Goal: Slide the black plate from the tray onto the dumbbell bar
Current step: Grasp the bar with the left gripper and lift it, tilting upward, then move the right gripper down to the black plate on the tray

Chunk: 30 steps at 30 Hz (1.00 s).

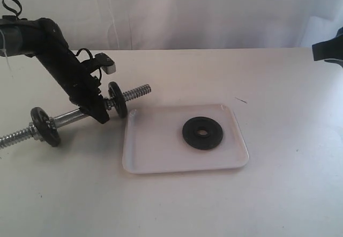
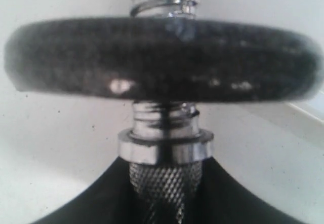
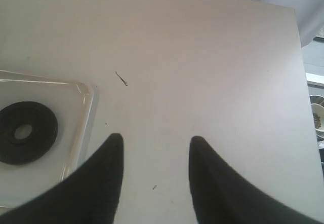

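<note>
1. Black plate (image 1: 203, 133) is lying flat in the tray (image 1: 155, 162), a little right of its middle. Nothing is touching it, so the pick-up looks not yet begun.
2. Left claw (image 1: 98, 112) is clamping the dumbbell bar (image 1: 69, 118) at its knurled middle, seemingly steadying it. The bar's threaded free end is pointing past the tray's nearest corner.
3. Right claw (image 3: 156, 178) is hanging open and empty above the table (image 3: 202, 57), well to the right of the tray and apart from the plate.
4. Judging from this, the right claw is needing to move over the tray, pinch the plate's edge, tip it upright and line its hole up with the threaded end.
5. Matte and round, the plate is showing a centre hole inside a raised ring. Two other black discs (image 1: 117, 99) are sitting on the bar, one on either side of the left claw.
</note>
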Each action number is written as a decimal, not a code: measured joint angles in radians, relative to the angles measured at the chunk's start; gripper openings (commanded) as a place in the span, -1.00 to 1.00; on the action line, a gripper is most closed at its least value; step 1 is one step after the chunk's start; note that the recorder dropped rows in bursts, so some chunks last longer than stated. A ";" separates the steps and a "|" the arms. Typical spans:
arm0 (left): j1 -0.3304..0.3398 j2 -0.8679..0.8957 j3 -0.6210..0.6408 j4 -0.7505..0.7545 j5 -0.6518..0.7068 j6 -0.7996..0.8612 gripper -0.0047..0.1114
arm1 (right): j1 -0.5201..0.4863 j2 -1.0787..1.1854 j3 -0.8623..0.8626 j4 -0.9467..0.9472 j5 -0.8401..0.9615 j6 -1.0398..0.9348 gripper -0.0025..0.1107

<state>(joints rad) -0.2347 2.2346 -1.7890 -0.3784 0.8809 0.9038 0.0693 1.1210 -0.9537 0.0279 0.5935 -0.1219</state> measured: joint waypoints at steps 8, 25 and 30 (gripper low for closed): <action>0.000 -0.012 0.004 -0.012 0.003 0.022 -0.92 | 0.000 0.000 0.000 0.000 -0.011 0.000 -0.24; 0.002 -0.074 0.026 -0.023 0.037 0.055 -0.92 | 0.058 0.117 0.000 0.150 -0.028 -0.126 0.19; 0.002 -0.076 0.026 -0.014 0.056 0.055 -0.92 | 0.063 0.214 -0.037 0.210 0.005 -0.134 0.43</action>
<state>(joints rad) -0.2325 2.1590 -1.7632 -0.3925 0.9370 0.9589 0.1320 1.3351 -0.9903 0.2376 0.5990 -0.2555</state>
